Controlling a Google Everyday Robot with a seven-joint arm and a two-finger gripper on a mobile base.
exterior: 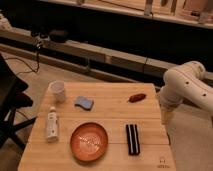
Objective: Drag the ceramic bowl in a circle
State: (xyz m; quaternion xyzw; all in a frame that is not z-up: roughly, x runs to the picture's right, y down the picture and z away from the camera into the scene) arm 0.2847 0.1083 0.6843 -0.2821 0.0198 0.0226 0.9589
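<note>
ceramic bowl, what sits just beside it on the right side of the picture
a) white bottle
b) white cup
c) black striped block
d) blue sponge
c: the black striped block lies just right of the ceramic bowl near the front of the table, while the gripper hangs by the table's right edge, apart from both.

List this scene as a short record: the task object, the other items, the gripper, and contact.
task object: ceramic bowl, orange, near the front edge of the wooden table
left of bowl: white bottle
right of bowl: black striped object
back row: white cup, blue sponge, red object
gripper: gripper pointing down at the table's right edge in the picture, on the white arm
contact: none, the gripper is well apart from the bowl
</note>
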